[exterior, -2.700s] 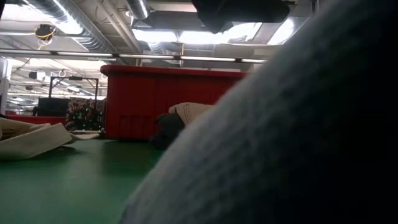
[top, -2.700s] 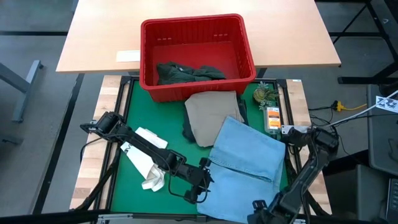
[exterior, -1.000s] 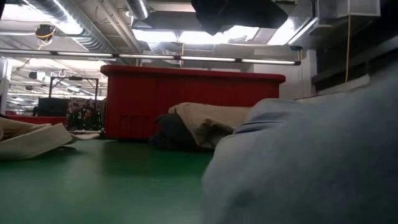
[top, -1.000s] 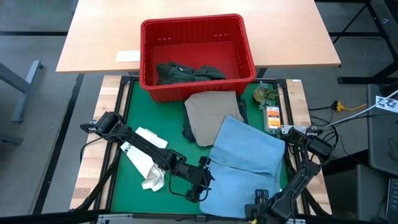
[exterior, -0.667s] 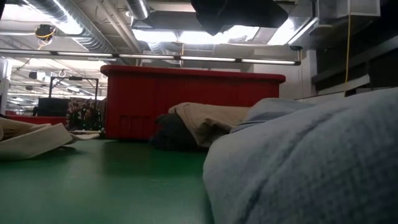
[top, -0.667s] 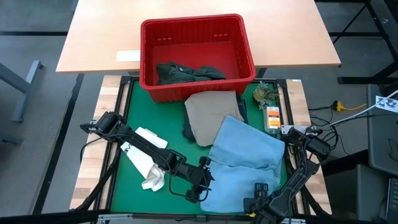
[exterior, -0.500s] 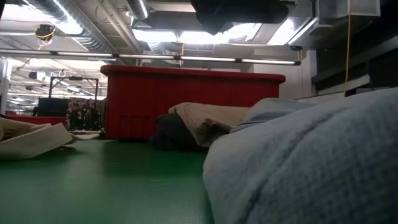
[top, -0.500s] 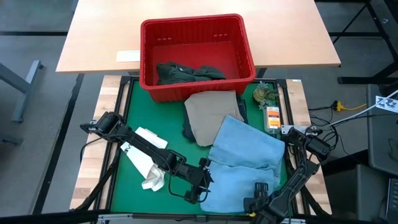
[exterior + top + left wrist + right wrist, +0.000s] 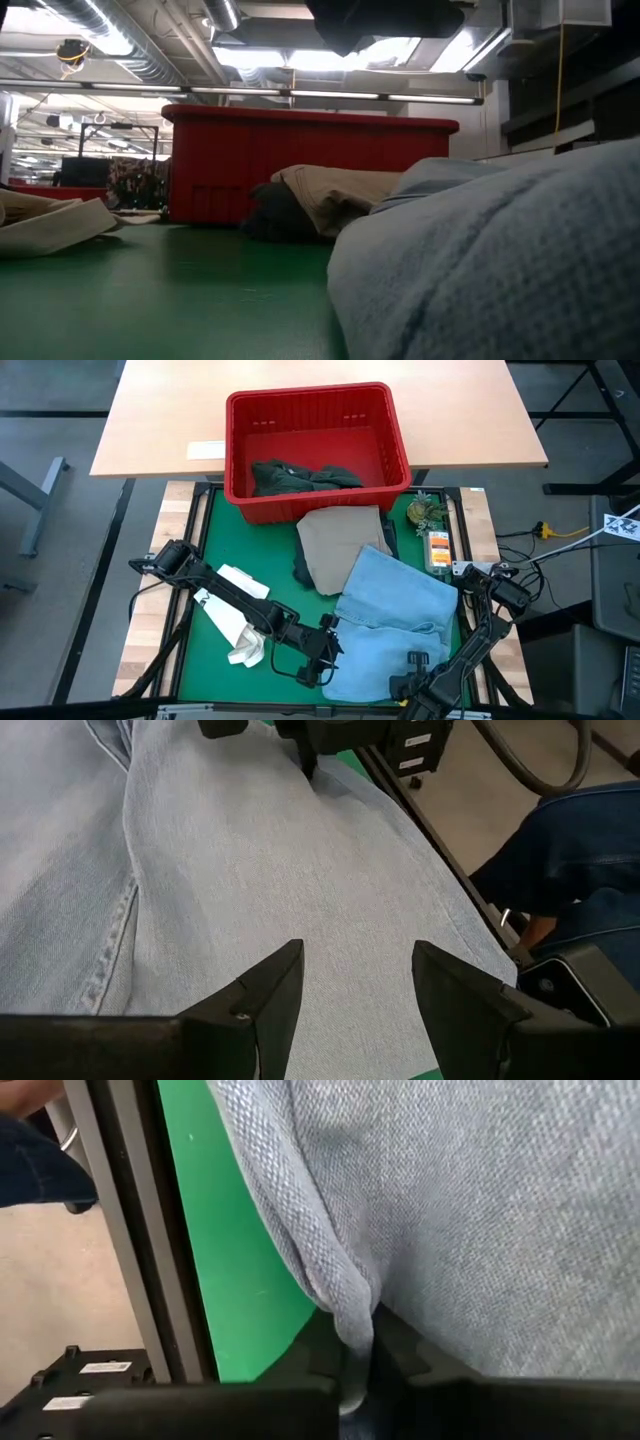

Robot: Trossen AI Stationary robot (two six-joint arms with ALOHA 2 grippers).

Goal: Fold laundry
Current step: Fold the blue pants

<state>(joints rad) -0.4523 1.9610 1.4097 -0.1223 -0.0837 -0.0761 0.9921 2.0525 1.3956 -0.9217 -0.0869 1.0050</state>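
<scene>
At the near right edge of the green mat (image 9: 215, 560), the right gripper (image 9: 412, 672) now pinches a bunched fold of the light blue garment (image 9: 400, 605); the right wrist view shows its fingers (image 9: 395, 1365) pressed together on the hem, where a second ago they stood apart. Over the last few seconds that arm has drawn inward from the table's corner onto the cloth, and the low view, earlier about half covered by blue fabric, now shows more of the red basket (image 9: 300, 160) and the beige piece (image 9: 335, 190) beyond it.

The left gripper (image 9: 322, 652) sits at the blue garment's near left edge, unchanged, its fingers (image 9: 270, 995) spread over the fabric without gripping it.

The beige piece lies between the basket and the blue garment, over a dark piece (image 9: 303, 568). A dark green-grey garment (image 9: 300, 476) lies in the basket. The white tote bag (image 9: 235, 615) rests on the mat's left; its lettering cannot be read, nor can the small label (image 9: 438, 550) at the right edge.
</scene>
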